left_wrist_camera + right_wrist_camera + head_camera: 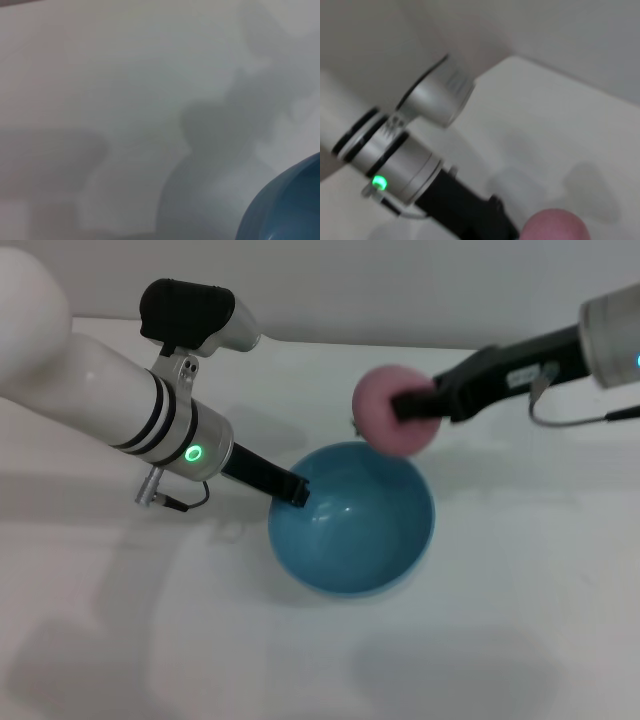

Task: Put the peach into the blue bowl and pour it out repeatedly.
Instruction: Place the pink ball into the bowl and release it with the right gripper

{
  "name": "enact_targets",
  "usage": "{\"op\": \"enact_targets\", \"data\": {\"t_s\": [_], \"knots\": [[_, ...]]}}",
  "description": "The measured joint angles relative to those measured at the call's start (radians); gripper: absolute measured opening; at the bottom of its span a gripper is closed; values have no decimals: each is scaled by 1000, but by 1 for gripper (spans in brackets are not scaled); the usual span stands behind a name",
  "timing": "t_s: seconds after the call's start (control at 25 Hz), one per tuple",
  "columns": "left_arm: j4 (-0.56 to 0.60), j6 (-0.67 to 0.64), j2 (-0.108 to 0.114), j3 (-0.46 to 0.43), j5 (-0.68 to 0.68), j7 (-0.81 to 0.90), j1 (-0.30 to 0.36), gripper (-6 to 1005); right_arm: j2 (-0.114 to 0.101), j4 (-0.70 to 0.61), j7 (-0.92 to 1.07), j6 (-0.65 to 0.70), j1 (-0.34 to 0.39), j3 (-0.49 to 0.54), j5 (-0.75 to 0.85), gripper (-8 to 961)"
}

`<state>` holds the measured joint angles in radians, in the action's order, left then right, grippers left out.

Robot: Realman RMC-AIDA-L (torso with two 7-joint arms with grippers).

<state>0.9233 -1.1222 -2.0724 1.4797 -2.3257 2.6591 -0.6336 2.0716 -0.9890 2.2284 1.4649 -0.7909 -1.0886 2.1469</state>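
Head view: the right gripper (pixel 412 405) is clamped on the peach (pixel 393 409), held in the air over the far rim of the blue bowl (pixel 352 520), mid-worktop. The left gripper (pixel 296 489) pinches the bowl's left rim.

Left wrist view: a slice of the bowl (pixel 285 207) on the white worktop (pixel 125 100).

Right wrist view: the peach (pixel 555 226) shows beside the left arm (pixel 400 160).
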Motion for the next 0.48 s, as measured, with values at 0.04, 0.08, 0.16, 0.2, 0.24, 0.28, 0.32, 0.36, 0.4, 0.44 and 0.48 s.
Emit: {"op": "enact_targets", "data": {"t_s": [0.04,0.08,0.16,0.2,0.24,0.28,0.32,0.36,0.4,0.44,0.48], "knots": [[0,5,0,0,0,0,0,-2,1,10,0,-1,0,-26,0,100],[0,11,0,0,0,1,-1,-1,1,38,0,-7,0,-59,2,92],[0,23,0,0,0,1,-3,-1,1,61,0,-13,-3,-71,2,77],[0,28,0,0,0,1,-5,-1,1,82,0,-18,-6,-79,3,71],[0,36,0,0,0,1,-8,-1,0,100,0,-25,-11,-85,4,65],[0,36,0,0,0,1,-8,-1,0,121,0,-34,-16,-93,6,60],[0,37,0,0,0,1,-10,-1,-1,134,1,-45,-19,-102,7,54],[1,38,0,0,0,1,-12,-1,-1,140,1,-50,-20,-111,8,48],[2,39,0,1,0,1,-13,-1,-1,143,2,-55,-21,-121,9,63],[2,40,0,1,0,1,-15,-1,-1,145,3,-57,-21,-133,9,78],[3,41,0,1,0,1,-16,-1,-1,145,5,-59,-21,-142,10,93]]}}
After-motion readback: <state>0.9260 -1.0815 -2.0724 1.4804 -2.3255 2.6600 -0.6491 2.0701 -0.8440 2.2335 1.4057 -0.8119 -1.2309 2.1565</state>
